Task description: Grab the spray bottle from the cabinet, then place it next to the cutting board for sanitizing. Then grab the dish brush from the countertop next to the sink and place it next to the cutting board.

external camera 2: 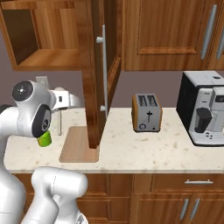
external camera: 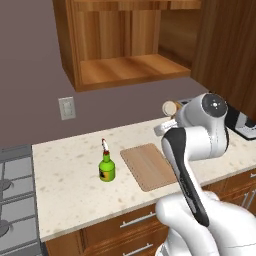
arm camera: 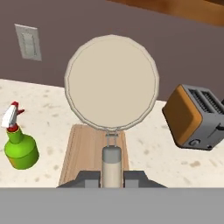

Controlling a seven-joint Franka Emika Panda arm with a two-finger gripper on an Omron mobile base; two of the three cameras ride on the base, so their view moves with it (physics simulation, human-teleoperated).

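My gripper [arm camera: 112, 177] is shut on the pale handle of the dish brush [arm camera: 111, 83], whose round beige head faces the hand camera. The brush head [external camera: 170, 106] hangs above the far right corner of the cutting board [external camera: 148, 166]. This wooden board [arm camera: 94, 153] lies flat on the countertop [external camera: 75, 190] right below the brush. The green spray bottle [external camera: 106, 167] stands upright just left of the board, apart from it. In the hand view the bottle [arm camera: 19, 151] is at the lower left. The open wooden cabinet [external camera: 125, 70] hangs above with a bare shelf.
The cabinet door [external camera 2: 98, 74] stands open over the board's right end. A toaster [external camera 2: 147, 112] and a coffee machine [external camera 2: 203, 109] stand to the right. A stove [external camera: 15, 200] borders the counter on the left. A wall outlet [external camera: 66, 108] is behind the bottle.
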